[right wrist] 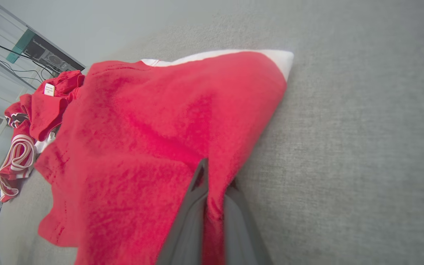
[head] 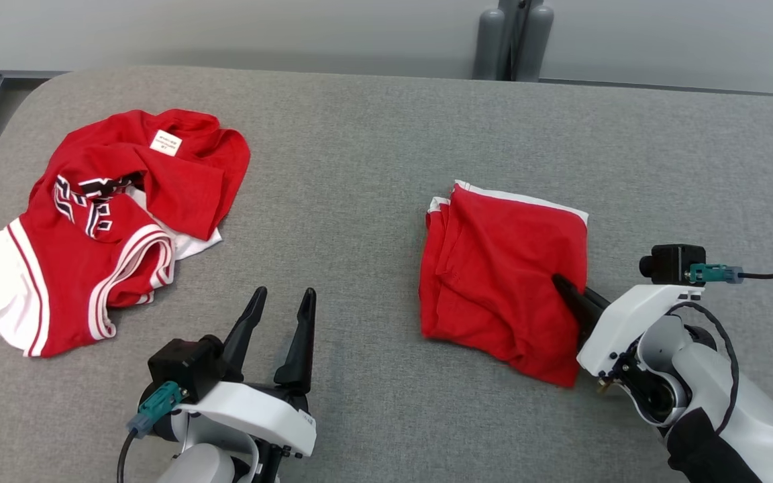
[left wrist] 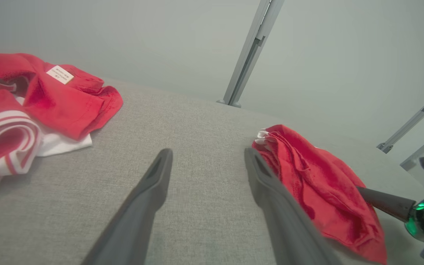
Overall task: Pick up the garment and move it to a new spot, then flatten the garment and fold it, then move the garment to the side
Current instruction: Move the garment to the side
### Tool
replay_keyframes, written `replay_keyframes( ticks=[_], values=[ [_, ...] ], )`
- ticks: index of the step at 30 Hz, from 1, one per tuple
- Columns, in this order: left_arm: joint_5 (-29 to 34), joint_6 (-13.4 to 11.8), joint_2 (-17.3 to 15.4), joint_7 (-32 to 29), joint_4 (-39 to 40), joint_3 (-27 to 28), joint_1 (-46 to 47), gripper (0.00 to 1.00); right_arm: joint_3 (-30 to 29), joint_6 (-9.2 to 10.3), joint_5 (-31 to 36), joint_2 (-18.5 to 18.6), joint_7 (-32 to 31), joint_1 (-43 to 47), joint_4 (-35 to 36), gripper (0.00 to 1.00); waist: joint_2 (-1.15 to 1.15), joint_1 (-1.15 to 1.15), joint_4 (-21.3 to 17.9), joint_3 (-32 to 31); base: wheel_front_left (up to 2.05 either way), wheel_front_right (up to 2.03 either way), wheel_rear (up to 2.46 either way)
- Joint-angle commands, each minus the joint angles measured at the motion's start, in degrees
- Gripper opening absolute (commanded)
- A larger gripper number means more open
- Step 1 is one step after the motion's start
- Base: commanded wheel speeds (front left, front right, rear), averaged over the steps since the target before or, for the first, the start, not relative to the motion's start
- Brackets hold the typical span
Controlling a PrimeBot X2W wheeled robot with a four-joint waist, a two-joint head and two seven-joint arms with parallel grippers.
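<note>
The folded red garment (head: 504,275) lies flat on the grey table (head: 373,168), right of the middle, with a white band along its far edge. The right claw (head: 564,288) comes in from the garment's right side, and its two fingers are pressed together on a fold of red cloth at that edge. In the right wrist view the fabric is bunched between the fingers. From the head camera one dark finger lies on top of the cloth, and the other is hidden under it. The left claw (head: 284,293) hangs over bare table well to the garment's left, with its fingers spread and nothing between them. A crumpled red and white jersey (head: 111,221) lies at the table's left. Its dark lettering is folded in on itself, and the print on its small label (head: 166,142) is too small to read.
</note>
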State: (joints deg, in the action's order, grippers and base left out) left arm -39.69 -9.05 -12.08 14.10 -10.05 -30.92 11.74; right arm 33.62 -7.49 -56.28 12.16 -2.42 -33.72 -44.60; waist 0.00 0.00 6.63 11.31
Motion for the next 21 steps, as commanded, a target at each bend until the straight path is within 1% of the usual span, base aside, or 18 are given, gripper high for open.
replay_keyframes(
  ticks=[1, 5, 9, 15, 21],
  values=[
    [0.21, -0.26, -0.47, -0.08, 0.15, 0.3, 0.69, 1.0, 0.27, -0.01, 0.61, 0.95, 0.77, -0.83, -0.39, 0.0, 0.0, 0.0, -1.42, 0.0, 0.0, 0.0, 0.0],
    [0.23, -0.54, -0.87, -0.2, 0.61, 0.54, 0.77, 1.0, 1.38, -0.01, 1.52, 2.22, 0.78, -2.1, -0.36, 0.0, 0.0, 0.0, -4.21, 0.34, 0.0, 0.0, 0.0],
    [0.34, -0.95, -1.17, -0.35, 1.37, 0.57, 0.96, 1.0, 2.37, -0.01, 2.19, 4.52, -0.15, -3.75, 0.22, 0.0, 0.0, 0.0, -7.46, 0.89, 0.0, 0.0, 0.0],
    [0.65, -1.2, -1.71, -0.93, 2.73, 0.36, 1.42, 1.0, 3.84, -0.01, 3.99, 9.38, -2.14, -6.26, 1.26, 0.0, 0.0, 0.0, -12.75, 1.92, 0.0, 0.0, 0.0],
    [1.14, -1.47, -2.2, -1.91, 3.92, -0.21, 2.28, 1.0, 4.92, -0.01, 5.57, 14.03, -4.15, -9.15, 2.17, 0.0, 0.0, 0.0, -16.88, 3.03, 0.0, 0.0, 0.0]
  ],
)
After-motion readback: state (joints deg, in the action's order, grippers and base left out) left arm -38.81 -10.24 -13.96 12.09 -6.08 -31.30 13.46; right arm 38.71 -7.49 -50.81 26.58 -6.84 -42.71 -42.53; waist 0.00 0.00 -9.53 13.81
